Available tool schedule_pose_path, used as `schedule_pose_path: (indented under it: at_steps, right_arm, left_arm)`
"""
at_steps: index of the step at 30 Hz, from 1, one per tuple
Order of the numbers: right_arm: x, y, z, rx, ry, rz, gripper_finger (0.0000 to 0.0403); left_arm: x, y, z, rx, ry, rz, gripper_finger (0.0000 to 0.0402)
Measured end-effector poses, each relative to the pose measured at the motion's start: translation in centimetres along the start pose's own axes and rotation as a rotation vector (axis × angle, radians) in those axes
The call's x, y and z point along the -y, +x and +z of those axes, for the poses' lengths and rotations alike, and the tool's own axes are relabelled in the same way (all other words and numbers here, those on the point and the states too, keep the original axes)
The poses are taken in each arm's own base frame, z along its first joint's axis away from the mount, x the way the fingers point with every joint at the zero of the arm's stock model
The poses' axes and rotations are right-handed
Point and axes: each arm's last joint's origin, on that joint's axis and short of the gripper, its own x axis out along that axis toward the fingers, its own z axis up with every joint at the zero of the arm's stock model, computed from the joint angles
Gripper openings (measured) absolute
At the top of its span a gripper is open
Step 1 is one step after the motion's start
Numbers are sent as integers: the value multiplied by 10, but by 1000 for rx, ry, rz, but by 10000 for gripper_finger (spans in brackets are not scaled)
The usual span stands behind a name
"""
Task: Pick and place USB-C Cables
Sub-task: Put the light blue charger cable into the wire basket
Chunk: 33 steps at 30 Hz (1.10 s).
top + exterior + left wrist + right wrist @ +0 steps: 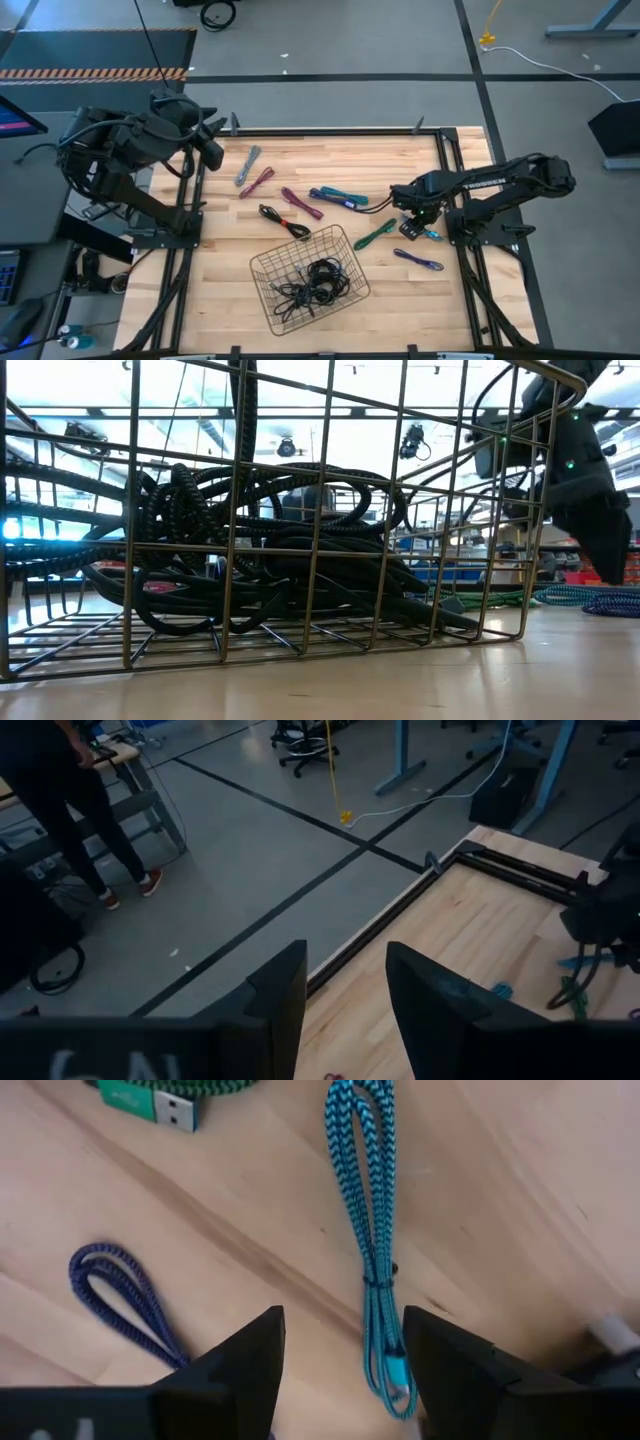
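Note:
Several USB-C cables lie loose on the wooden table: grey, magenta, purple-red, blue, black, green and purple. Black cables are piled in the wire basket. My right gripper points down, open, just above a folded teal cable. Its fingers stand on either side of the cable's tied end without touching it. My left gripper is open with nothing in it, raised over the table's far left corner.
In the right wrist view the green cable's plug and the purple cable's loop lie close to the teal one. The basket stands near the table's front edge. A person stands on the floor beyond the table.

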Motion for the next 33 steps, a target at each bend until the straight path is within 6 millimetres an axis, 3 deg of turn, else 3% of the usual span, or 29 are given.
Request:
schedule_pose_path:
  at_steps: [19,23,29,33]
  right_arm:
    - [14,25,2,42,-15,28,205]
    - [15,26,1,39,-23,22,162]
    - [16,26,1,29,-46,8,29]
    - [15,25,1,24,-104,15,18]
  left_arm:
    - [2,0,-1,-31,-24,-61,146]
    - [3,0,-1,-47,-24,-91,146]
    - [4,0,-2,-80,-32,-154,146]
    - [6,-1,-3,-104,-52,-196,146]
